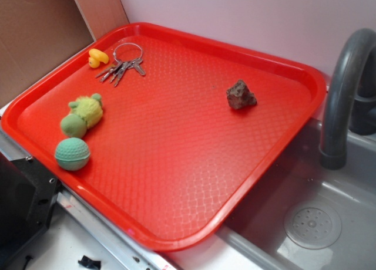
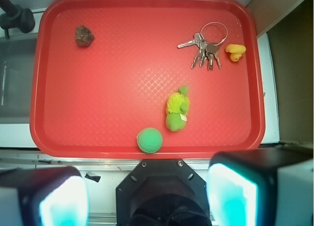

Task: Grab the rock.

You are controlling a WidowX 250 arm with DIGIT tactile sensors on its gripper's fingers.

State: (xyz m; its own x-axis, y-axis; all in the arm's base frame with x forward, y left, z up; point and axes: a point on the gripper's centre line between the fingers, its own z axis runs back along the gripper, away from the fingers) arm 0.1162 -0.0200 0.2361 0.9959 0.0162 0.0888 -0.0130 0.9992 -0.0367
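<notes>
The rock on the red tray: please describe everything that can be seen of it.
The small, lumpy, dark reddish-brown rock has a rough, uneven surface with greyish flecks and an irregular outline. It looks like natural stone. It lies alone on the textured floor of the red plastic tray, in the part nearest the grey faucet, apart from the rim. Nothing touches it except the tray. The open gripper is far from it, beyond the tray's opposite edge.

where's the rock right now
In the wrist view the rock lies alone near the red tray's far left corner, closest to the faucet and well apart from the keys.
</notes>
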